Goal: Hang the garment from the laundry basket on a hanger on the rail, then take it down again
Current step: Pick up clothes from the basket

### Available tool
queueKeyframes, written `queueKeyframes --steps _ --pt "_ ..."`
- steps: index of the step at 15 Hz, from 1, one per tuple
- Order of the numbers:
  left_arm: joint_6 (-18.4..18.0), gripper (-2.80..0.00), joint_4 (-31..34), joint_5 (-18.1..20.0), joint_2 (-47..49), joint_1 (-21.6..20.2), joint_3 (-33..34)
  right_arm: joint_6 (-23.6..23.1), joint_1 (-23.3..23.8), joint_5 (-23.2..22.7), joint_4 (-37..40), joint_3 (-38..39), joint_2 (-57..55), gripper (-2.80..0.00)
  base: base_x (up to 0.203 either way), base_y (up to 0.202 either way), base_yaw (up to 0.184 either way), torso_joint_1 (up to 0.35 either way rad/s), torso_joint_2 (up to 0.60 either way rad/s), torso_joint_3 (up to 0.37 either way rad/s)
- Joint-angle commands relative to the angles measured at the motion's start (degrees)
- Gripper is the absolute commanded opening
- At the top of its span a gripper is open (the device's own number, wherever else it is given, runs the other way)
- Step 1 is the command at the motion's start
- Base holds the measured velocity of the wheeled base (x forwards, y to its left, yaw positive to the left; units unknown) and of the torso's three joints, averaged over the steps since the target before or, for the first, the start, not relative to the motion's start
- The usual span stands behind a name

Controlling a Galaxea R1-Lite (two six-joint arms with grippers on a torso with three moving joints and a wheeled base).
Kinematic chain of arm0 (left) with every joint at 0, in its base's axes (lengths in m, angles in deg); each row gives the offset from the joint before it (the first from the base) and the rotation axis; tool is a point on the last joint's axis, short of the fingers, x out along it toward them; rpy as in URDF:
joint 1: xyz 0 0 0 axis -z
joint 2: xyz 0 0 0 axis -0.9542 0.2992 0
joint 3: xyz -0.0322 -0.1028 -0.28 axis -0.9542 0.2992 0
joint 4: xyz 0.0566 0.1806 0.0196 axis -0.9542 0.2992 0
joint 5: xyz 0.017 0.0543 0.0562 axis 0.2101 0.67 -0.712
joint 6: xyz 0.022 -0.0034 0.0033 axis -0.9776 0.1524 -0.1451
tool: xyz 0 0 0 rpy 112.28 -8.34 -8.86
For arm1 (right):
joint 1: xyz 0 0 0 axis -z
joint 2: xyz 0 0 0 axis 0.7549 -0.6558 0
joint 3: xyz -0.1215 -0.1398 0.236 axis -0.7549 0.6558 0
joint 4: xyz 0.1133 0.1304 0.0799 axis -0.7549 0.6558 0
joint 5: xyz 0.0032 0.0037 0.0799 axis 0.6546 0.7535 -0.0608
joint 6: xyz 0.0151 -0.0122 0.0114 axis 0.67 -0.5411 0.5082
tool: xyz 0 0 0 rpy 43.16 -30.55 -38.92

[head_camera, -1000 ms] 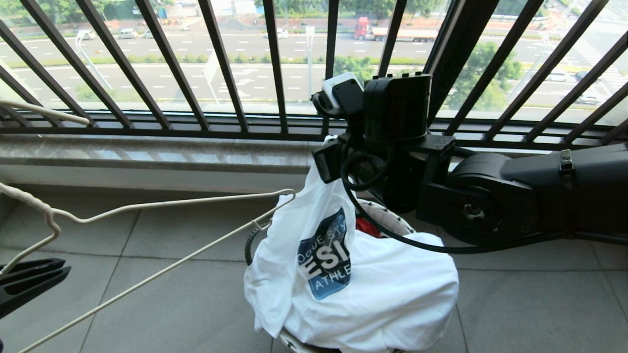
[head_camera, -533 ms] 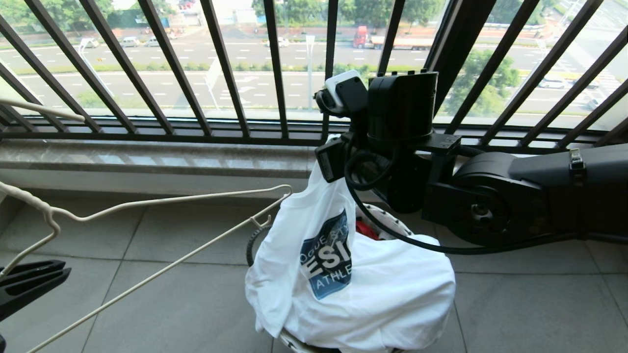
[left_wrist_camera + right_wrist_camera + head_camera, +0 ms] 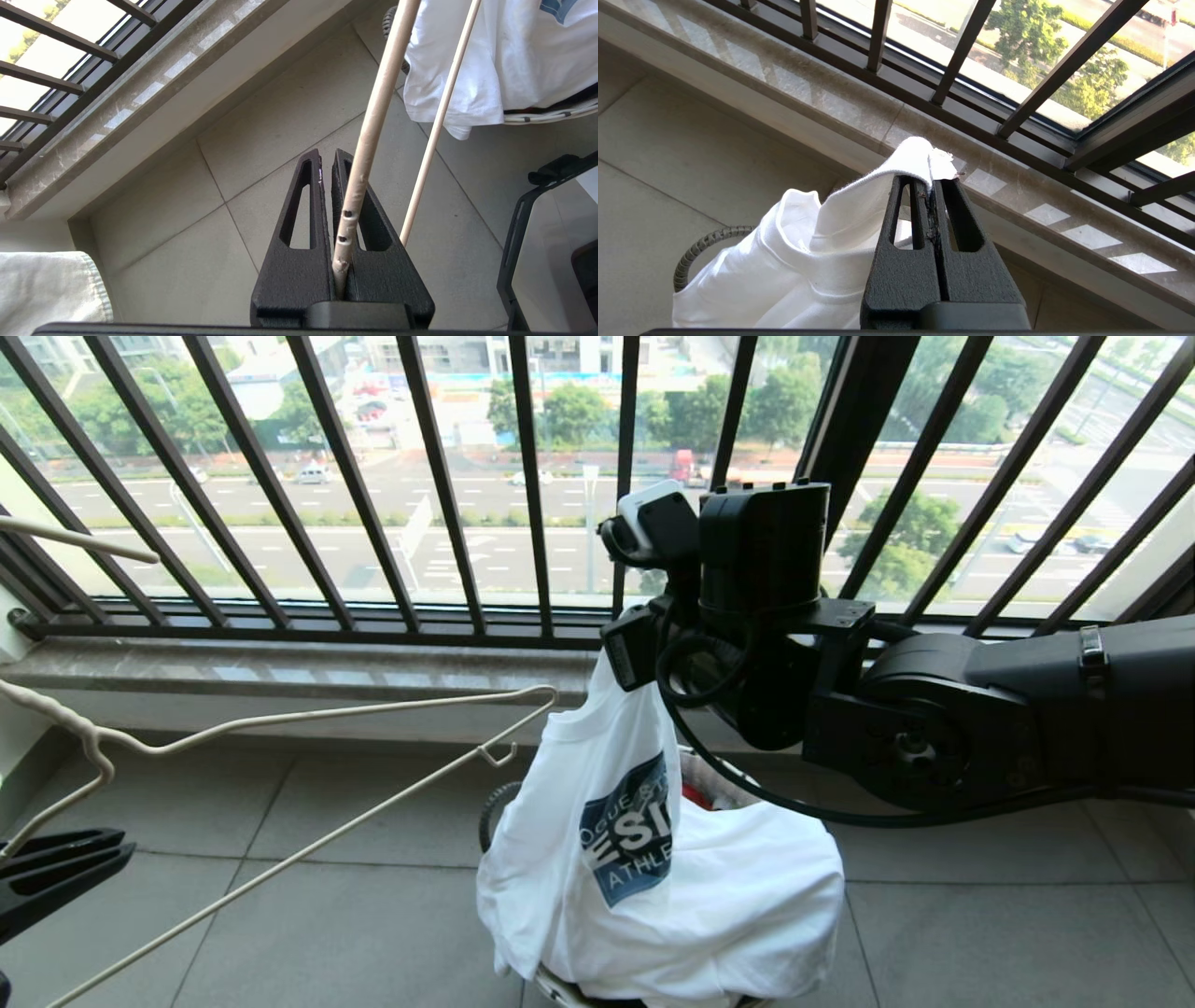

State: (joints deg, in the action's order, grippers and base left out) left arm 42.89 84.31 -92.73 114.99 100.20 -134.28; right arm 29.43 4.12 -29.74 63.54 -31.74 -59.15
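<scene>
The garment (image 3: 653, 887), a white T-shirt with a blue logo, is drawn up by its collar out of the laundry basket (image 3: 558, 991), and its lower part still drapes over the rim. My right gripper (image 3: 931, 184) is shut on the collar (image 3: 906, 161), in front of the window sill. My left gripper (image 3: 56, 873) sits low at the left, shut on the hanger (image 3: 308, 723). The cream wire (image 3: 369, 140) runs out from between its jaws toward the shirt (image 3: 490, 70). The hanger's far corner ends just left of the shirt. The rail is out of view.
A black railing of bars (image 3: 439, 476) and a marble sill (image 3: 280, 663) close off the far side. A red garment (image 3: 695, 795) shows inside the basket, and its coiled handle (image 3: 698, 247) sticks out. Pale denim cloth (image 3: 46, 289) lies near the left arm. Grey floor tiles (image 3: 327, 915) surround the basket.
The whole head view has shifted down as the camera rose. The basket sits lower relative to the right gripper, so the shirt hangs longer from it. Both grips are unchanged.
</scene>
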Motion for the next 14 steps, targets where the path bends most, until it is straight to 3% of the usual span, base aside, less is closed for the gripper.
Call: queueKeyframes --steps 1,14 --pt "-0.17 -2.8 -0.29 -0.11 0.11 -0.01 0.15 -0.09 -0.1 0.15 -0.12 0.09 -0.07 -2.8 0.0 0.0 0.0 0.002 0.0 0.199" --pt "-0.52 -2.8 -0.37 -0.11 -0.15 -0.01 0.59 0.0 -0.19 1.03 -0.47 2.2 -0.43 -2.8 0.0 0.0 0.0 0.001 0.0 0.203"
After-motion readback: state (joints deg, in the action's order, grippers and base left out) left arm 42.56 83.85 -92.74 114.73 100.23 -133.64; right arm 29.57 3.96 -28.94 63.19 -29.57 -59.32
